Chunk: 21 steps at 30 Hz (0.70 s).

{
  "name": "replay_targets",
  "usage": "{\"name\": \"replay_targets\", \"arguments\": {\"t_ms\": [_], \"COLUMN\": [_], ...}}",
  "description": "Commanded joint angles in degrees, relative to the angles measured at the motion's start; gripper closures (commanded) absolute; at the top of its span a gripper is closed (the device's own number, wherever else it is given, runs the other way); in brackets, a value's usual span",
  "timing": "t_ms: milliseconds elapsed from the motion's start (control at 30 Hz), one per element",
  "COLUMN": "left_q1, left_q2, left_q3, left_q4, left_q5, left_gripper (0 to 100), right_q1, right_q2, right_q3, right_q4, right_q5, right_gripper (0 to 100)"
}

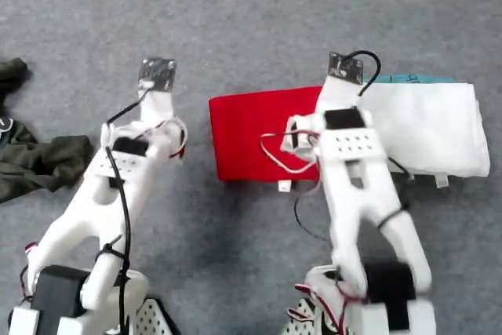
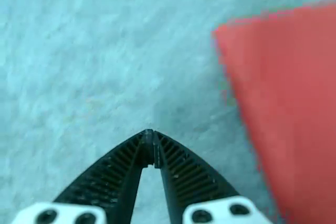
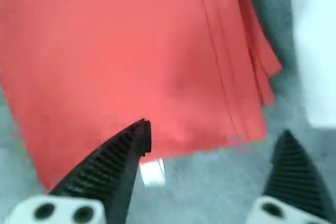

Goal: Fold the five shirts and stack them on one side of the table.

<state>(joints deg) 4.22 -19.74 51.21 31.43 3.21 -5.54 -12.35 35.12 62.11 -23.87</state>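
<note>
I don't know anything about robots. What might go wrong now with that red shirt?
1. The right gripper is open over the folded red shirt, whose layers show loose at one edge; pinching only the top layer might undo the fold.
2. The left gripper is shut over bare table beside it, so a one-sided lift might let the shirt sag.
3. The white shirt lies close by; sliding the red one could push it askew.

Grey table [image 1: 235, 29] with shirts
A folded red shirt [image 1: 251, 135] lies mid-table, a folded white shirt [image 1: 431, 127] just beside it, a crumpled dark green shirt [image 1: 39, 161] well apart at the edge
</note>
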Motion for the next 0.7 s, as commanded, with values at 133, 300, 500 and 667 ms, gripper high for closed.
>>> {"name": "replay_targets", "arguments": {"t_ms": [133, 300, 500, 667], "left_q1": [-3.8, -3.4, -3.3, -3.6], "left_q2": [-2.2, -2.3, -2.8, -2.6], "left_q3": [3.2, 4.5, 4.2, 4.0], "left_q4": [-2.8, -2.8, -2.7, -3.1], "left_q5": [-0.4, -0.4, -0.4, -0.4], "left_gripper": [97, 97, 97, 97], "right_q1": [1.8, 2.3, 2.2, 3.8], "right_q2": [18.5, 27.6, 30.4, 29.7], "right_q3": [-3.6, -12.3, -18.3, -20.4], "right_q4": [-10.3, -6.9, -2.7, 1.3], "right_q5": [-2.1, -1.7, 5.7, 7.5], "right_gripper": [56.8, 59.8, 89.7, 97.8]}}
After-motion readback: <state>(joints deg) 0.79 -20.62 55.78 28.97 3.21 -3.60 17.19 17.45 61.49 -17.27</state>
